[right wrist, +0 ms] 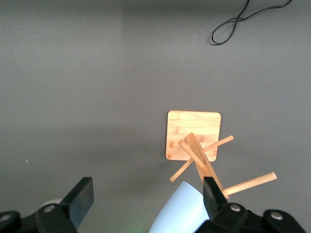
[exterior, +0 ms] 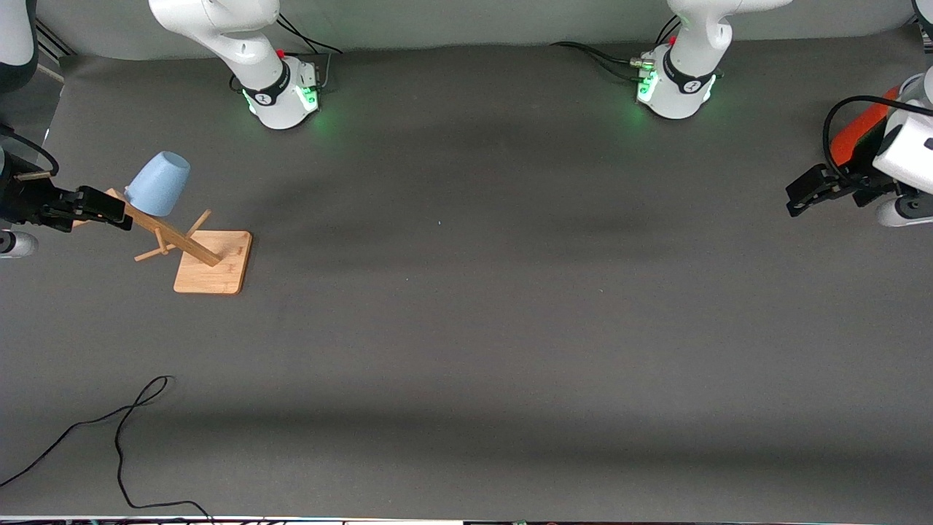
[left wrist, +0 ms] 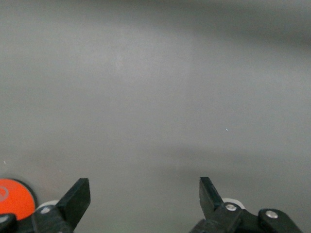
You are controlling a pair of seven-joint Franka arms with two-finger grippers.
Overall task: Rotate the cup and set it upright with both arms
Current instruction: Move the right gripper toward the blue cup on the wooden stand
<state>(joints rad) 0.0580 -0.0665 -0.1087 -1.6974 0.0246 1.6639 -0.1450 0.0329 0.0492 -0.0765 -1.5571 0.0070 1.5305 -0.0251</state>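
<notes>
Grey cloth (exterior: pixel 466 306) covered the whole table. And the cup (exterior: pixel 157 184) hung mouth-down on a peg of the wooden rack (exterior: pixel 200 251) at the right arm's end, just beside the right gripper (exterior: pixel 109 210), whose fingers (right wrist: pixel 80 199) stood spread, nothing between them, above the rack's top. Over at the left arm's end, the left gripper (exterior: pixel 796 200) hovered above bare cloth, released too, an orange cylinder (left wrist: pixel 14 196) close beside it. A black cable (exterior: pixel 120 437) trailed nearest the front camera.

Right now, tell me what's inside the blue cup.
The cup hangs upside down on the wooden rack, so one peg runs up inside it; the cup's wall covers that peg's tip and the interior.
</notes>
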